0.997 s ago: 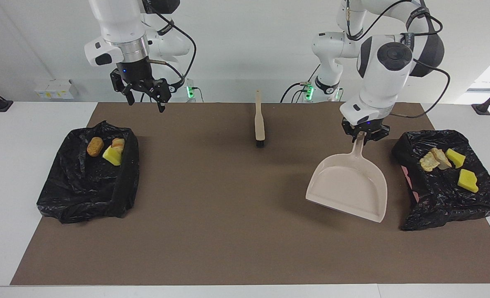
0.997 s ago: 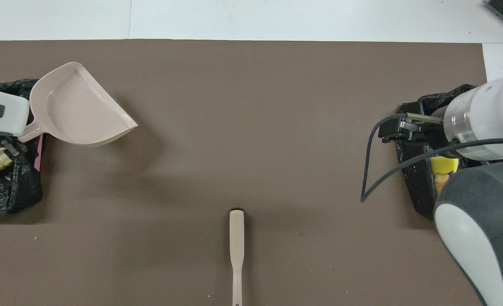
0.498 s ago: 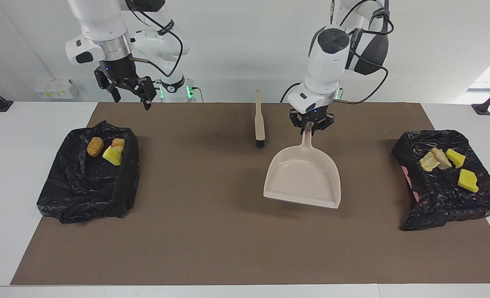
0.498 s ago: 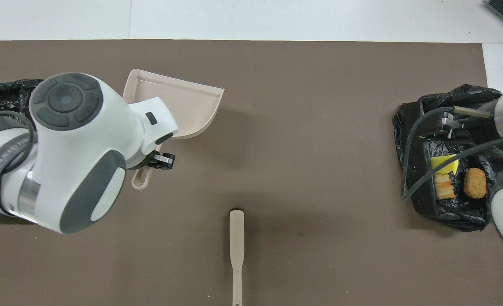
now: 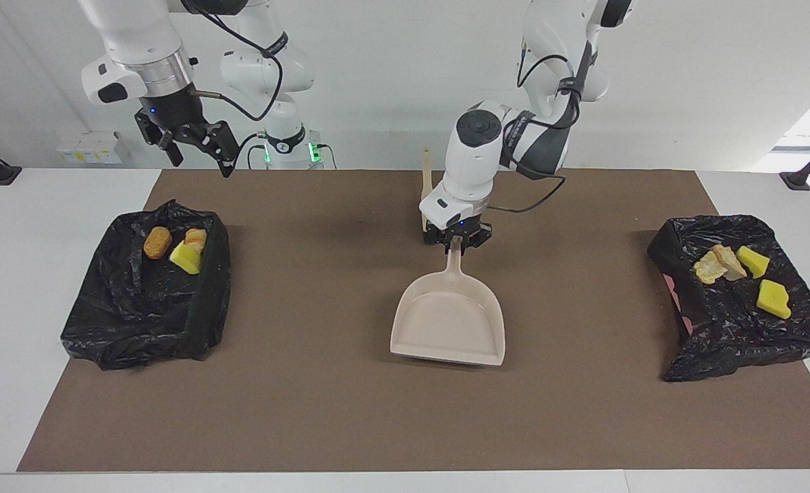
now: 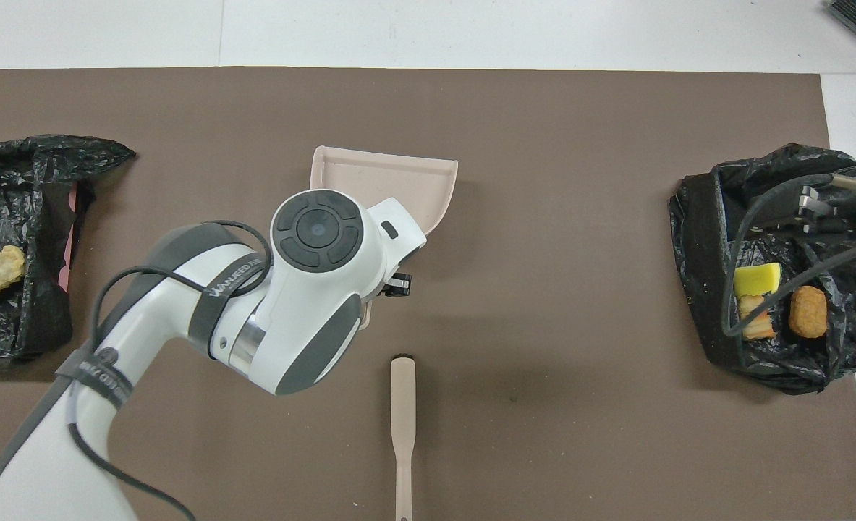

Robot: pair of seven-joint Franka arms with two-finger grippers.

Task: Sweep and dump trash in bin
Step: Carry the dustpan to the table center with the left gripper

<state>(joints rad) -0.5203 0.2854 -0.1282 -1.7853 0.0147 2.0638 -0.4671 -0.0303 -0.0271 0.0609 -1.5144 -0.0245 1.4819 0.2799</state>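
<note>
My left gripper (image 5: pixel 457 241) is shut on the handle of the beige dustpan (image 5: pixel 449 322), which is empty and sits low at the middle of the brown mat, its open lip pointing away from the robots. I cannot tell whether it touches the mat. The arm covers the handle in the overhead view, where the pan (image 6: pixel 388 177) shows. The trash lies in two black-lined bins: three lumps (image 5: pixel 185 257) in the bin at the right arm's end (image 5: pixel 137 308), several lumps (image 5: pixel 773 298) in the bin at the left arm's end (image 5: pixel 726 335). My right gripper (image 5: pixel 198 149) is open and empty, up in the air.
The beige long-handled brush (image 6: pixel 402 409) lies on the mat nearer to the robots than the dustpan, bristle end toward it; in the facing view its handle (image 5: pixel 426 179) is partly hidden by the left arm. White table (image 5: pixel 28 226) surrounds the brown mat (image 5: pixel 309 411).
My left arm has carried the dustpan from beside the bin at its own end to the middle of the mat. My right gripper has drawn back toward its end of the table.
</note>
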